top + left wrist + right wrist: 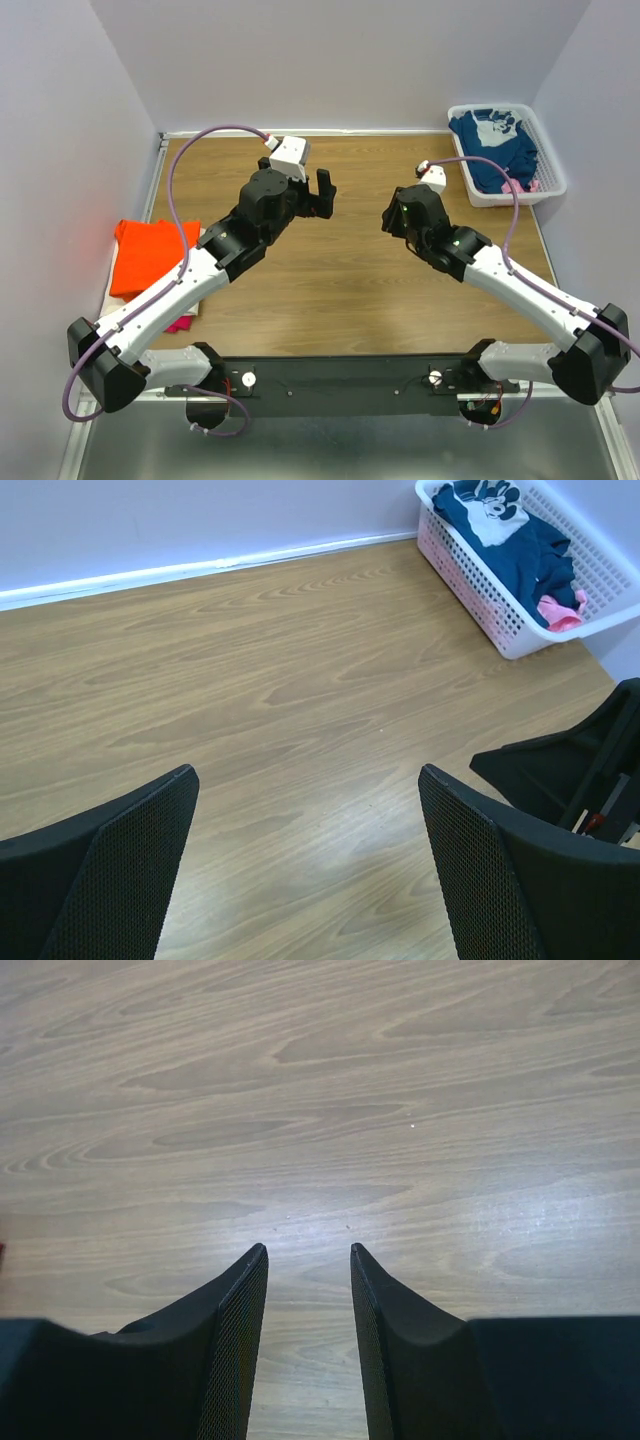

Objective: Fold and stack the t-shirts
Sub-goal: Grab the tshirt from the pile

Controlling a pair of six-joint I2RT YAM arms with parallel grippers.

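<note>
Nothing is held: left pincer (308, 780) spread wide, right pincer (308, 1252) narrowly parted. The navy t-shirt (510, 535), in the basket (470, 580) ahead-right of the left pincer, should be pinched high and lifted clear.

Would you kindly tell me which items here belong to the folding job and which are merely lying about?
Job: navy t-shirt, pink t-shirt, orange t-shirt, magenta cloth beneath the orange one.
Lying about: white basket, holding the navy and pink ones.
</note>
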